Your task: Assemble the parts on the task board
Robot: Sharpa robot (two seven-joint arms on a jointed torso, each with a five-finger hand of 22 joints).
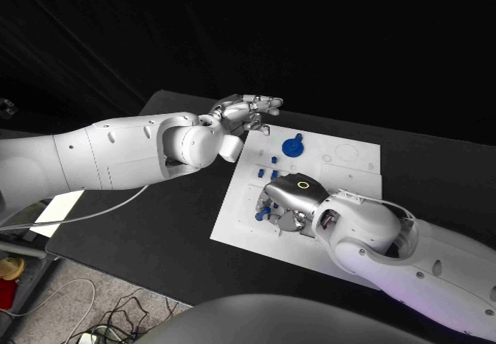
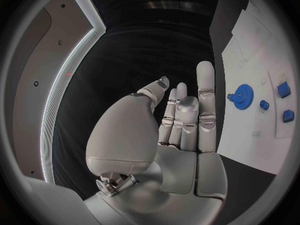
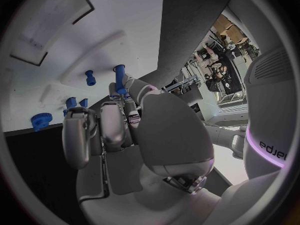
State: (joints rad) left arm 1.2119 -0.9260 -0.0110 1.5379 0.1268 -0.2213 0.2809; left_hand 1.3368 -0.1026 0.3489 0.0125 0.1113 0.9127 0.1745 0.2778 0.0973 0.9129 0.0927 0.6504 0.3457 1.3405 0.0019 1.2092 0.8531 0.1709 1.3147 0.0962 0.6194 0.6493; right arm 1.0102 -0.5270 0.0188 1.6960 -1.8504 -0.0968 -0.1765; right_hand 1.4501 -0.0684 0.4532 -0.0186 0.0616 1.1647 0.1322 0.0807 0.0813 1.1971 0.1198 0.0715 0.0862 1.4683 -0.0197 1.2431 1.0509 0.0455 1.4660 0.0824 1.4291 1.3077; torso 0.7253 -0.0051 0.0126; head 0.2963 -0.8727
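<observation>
The white task board [image 1: 341,161] lies mid-table. A blue gear [image 1: 294,147] sits near its far edge, with small blue parts [image 1: 269,173] nearer the middle. My right hand [image 1: 289,204] is low over the board's near-left area and pinches a blue peg [image 3: 119,79] in its fingertips; more blue shows beside it [image 1: 264,212]. A short blue peg [image 3: 90,77] stands on the board just beyond. My left hand [image 1: 248,111] hovers past the board's far-left corner, its fingers [image 2: 205,92] straight and holding nothing. The gear [image 2: 240,93] lies off to its side.
The black table [image 1: 155,215] stretches left of the board. A pale flat sheet [image 1: 62,208] lies at its left edge under my left arm. Cables lie on the floor below the near edge.
</observation>
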